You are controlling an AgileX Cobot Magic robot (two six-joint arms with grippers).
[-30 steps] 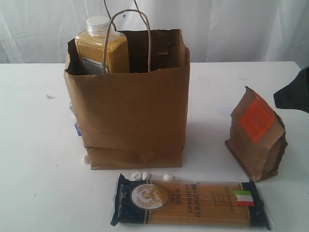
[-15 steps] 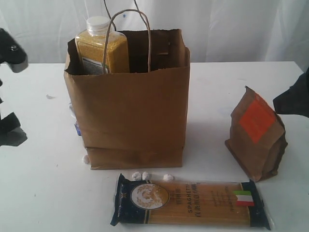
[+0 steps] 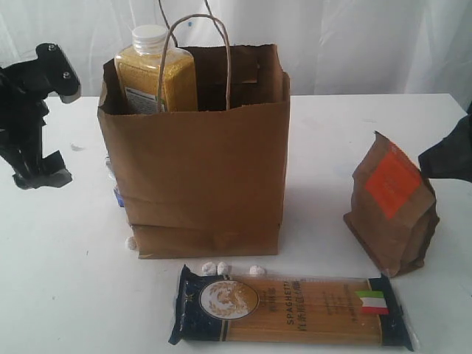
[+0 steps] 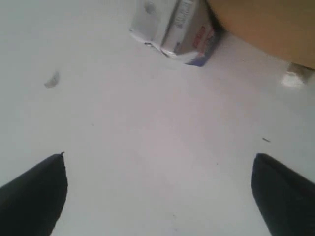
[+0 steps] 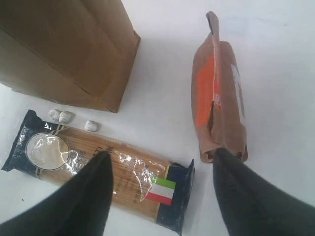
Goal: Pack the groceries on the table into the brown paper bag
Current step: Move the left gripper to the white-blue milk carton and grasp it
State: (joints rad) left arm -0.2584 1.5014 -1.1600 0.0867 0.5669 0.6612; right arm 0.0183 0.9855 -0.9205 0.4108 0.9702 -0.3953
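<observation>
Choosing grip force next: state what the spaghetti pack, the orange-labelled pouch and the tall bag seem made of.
Spaghetti pack: likely thin glossy plastic film; it shows glare, wrinkles, and strands through it.
Orange-labelled pouch: matte brown paper by its look, creased with a folded top; lining unseen.
Tall bag: matte brown kraft paper, ragged rim, twisted handles.

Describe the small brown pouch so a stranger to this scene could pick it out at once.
Find the tall brown paper bag standing on the white table. To its right in the exterior view, apart from it, stands a much smaller brown pouch. Its bright orange label sets it apart from the bag and from the flat blue-ended spaghetti pack lying nearby.
</observation>
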